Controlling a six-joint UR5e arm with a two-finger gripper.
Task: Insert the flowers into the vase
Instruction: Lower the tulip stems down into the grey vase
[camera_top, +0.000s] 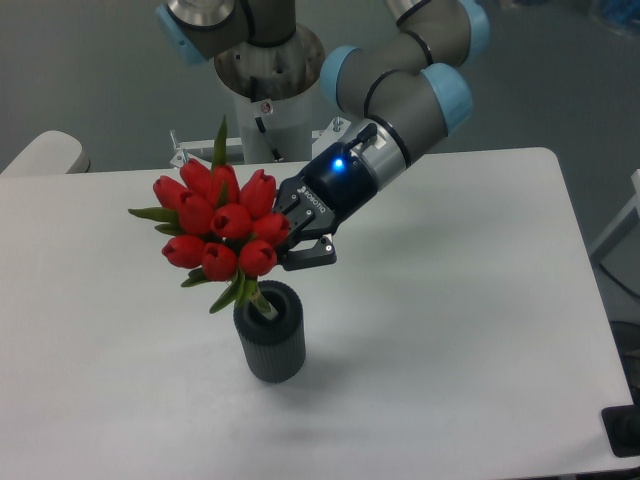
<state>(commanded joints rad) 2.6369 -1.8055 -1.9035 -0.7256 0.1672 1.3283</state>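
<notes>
Right now the gripper (290, 240) holds the flowers (218, 228) left of frame centre, jaws closed on the bunch behind the heads. Stem tips sit at the mouth of the vase (270, 331), just below on the tabletop (450, 330). Bunch leans left. I'd straighten it over the mouth, lower slowly, and release only once stems are well inside, or the vase may tip.

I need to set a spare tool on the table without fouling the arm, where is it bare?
Bare table lies right of the vase out to the right edge, and along the front edge. Another bare strip lies left of the vase. It is crowded above the vase, where the pincer holds the flowers.
</notes>
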